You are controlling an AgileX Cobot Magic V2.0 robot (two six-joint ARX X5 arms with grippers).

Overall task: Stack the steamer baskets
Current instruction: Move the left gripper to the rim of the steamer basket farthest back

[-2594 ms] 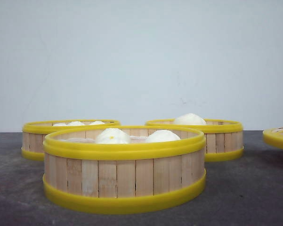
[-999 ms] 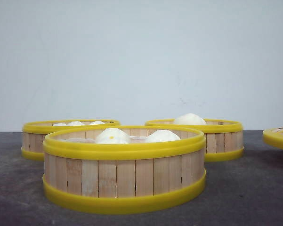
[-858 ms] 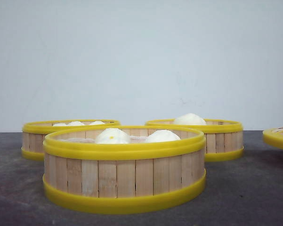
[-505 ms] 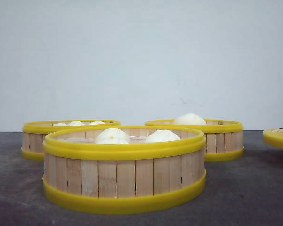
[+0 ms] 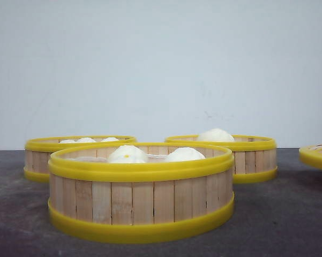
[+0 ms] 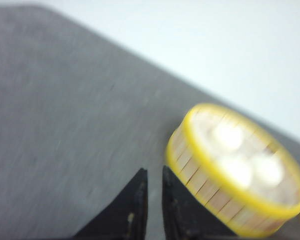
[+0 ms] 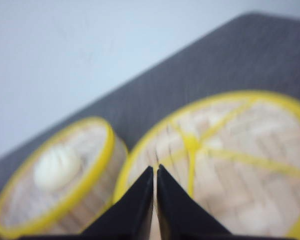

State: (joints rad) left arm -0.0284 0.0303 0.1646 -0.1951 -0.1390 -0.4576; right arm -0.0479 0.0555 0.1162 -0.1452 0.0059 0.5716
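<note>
On the table [image 5: 289,214], three unmarked steamer baskets [image 5: 142,193].

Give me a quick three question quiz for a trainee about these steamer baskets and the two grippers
1. True or false: the steamer baskets are already stacked.
2. How many buns show above the rim of the back right basket in the front view?
A) none B) one C) four
3. Fill in: both the left gripper and the right gripper have their fingers nearly ____.

Key
1. False: the front basket, back left basket and back right one each stand on the table.
2. B
3. closed, holding nothing.
</note>
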